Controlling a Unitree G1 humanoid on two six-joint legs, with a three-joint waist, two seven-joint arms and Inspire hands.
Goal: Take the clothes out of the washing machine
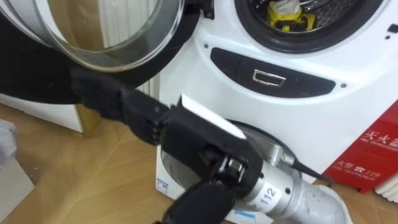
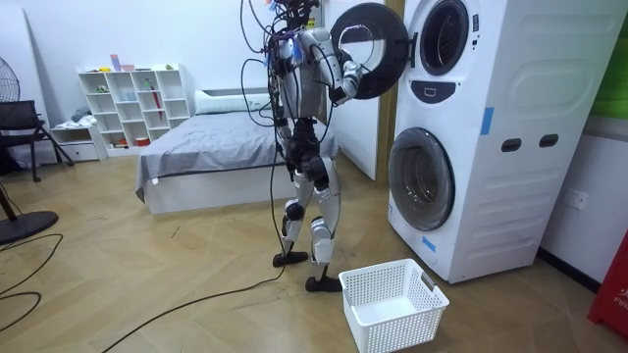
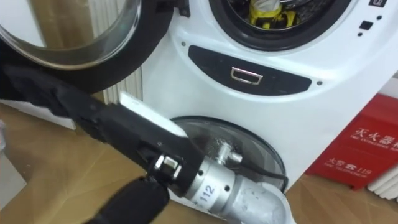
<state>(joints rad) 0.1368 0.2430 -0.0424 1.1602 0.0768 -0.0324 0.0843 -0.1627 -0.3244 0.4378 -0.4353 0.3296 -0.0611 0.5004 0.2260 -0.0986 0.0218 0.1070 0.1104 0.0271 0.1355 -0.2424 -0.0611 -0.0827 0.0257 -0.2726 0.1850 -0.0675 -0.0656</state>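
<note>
One white washing machine tower holds two drums, one stacked on the other, and the robot stands facing it on the wood floor. The upper drum's round door is swung wide open, while the lower door is closed. One white laundry basket sits on the floor at the tower's foot. One red object with white characters stands just right of the machine. The right hand reaches toward the open door's lower rim with its fingers stretched out and nothing in them; whether they touch the rim cannot be told. The clothes, one yellow-and-white bundle, lie inside the upper drum. A blue strip marks the tower's side and a blue sticker its lower front
</note>
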